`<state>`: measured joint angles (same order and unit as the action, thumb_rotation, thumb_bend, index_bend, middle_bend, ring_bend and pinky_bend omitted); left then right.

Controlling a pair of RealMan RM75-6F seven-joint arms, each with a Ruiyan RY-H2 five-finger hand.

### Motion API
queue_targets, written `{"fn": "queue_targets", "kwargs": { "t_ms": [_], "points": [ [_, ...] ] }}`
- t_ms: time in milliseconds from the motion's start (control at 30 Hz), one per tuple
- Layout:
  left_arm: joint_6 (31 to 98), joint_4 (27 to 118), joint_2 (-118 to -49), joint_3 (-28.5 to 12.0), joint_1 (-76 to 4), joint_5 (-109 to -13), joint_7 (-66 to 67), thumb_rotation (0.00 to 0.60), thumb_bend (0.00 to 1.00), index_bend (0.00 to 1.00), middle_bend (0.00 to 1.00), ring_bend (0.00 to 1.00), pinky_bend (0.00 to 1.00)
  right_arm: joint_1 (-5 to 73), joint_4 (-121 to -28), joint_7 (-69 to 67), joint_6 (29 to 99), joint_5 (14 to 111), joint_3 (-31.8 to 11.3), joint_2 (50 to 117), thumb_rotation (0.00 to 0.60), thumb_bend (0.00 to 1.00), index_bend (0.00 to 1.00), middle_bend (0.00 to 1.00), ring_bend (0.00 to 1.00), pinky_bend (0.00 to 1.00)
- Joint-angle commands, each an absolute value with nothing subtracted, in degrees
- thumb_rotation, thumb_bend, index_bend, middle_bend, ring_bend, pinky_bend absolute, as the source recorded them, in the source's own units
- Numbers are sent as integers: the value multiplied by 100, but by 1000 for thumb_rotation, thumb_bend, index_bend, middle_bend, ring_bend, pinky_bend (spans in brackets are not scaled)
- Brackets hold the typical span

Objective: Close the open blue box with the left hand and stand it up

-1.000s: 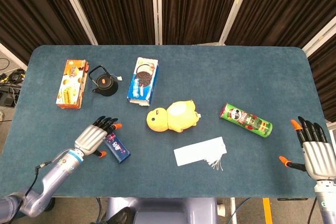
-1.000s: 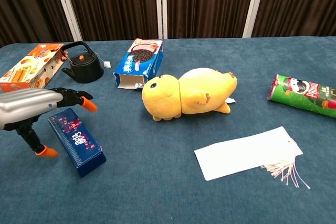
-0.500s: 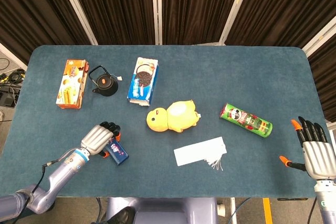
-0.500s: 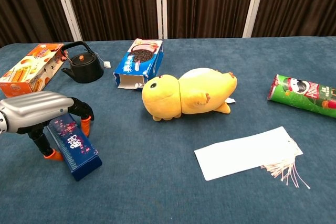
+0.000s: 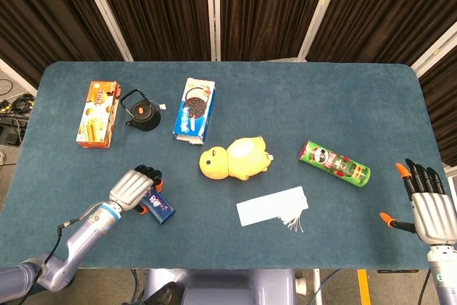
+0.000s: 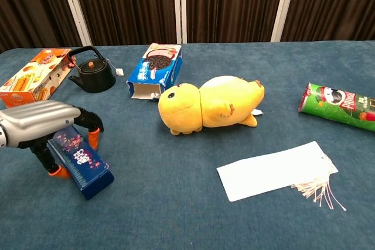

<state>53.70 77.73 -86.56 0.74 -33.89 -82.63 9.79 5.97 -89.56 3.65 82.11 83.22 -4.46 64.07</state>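
Near the table's point(image 5: 64, 176) front-left corner: left hand point(image 5: 134, 187) arched over the small dark blue box point(image 6: 81, 157), fingers curled down on both long sides, clamped on its rear end. Probably light, stiff card with slick printed faces; best taken across the narrow width, then tipped up on one short end. Lid seam not discernible. By the front-right edge: right hand point(image 5: 428, 205) empty, fingers spread apart.

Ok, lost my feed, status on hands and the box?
Left hand gripping dark blue box, lying flat. Right hand open, idle at table edge. Nothing in the way.
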Motion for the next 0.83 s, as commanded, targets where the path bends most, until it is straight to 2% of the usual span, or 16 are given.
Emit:
{"fn": "queue_targets", "kwargs": {
  "t_ms": [33, 167, 300, 400, 500, 600, 833],
  "points": [
    [5624, 7919, -8472, 35, -3327, -8378, 787, 600, 0, 180, 2, 0, 0, 596, -8962, 358, 8211, 8326, -445, 6404, 600, 0, 0, 0, 0, 0],
    [6011, 8267, -8080, -62, -3186, -8393, 705, 600, 0, 57, 0, 0, 0, 590, -8982, 342, 8236, 8355, -441, 6389, 600, 0, 0, 0, 0, 0],
    [6594, 8769, -7537, -139, -2880, -8357, 698, 600, 0, 2, 0, 0, 0, 574, -8991, 353, 8283, 8359, -453, 6376, 600, 0, 0, 0, 0, 0],
    [7195, 9137, -7202, -177, -2505, -8247, 884, 600, 0, 0, 0, 0, 0, 565, -9001, 344, 8323, 8383, -457, 6365, 600, 0, 0, 0, 0, 0],
    [7936, 9342, -7108, -229, -2068, -8097, 1360, 600, 0, 0, 0, 0, 0, 564, -9019, 326, 8330, 8410, -449, 6362, 600, 0, 0, 0, 0, 0],
    [8409, 9650, -7023, -193, -1684, -7918, 1639, 600, 0, 0, 0, 0, 0, 562, -9034, 307, 8363, 8454, -447, 6355, 600, 0, 0, 0, 0, 0],
    [8635, 9996, -6746, 48, -1227, -7951, 1406, 600, 0, 0, 0, 0, 0, 547, -9077, 275, 8437, 8559, -426, 6326, 600, 0, 0, 0, 0, 0]
  ]
}}
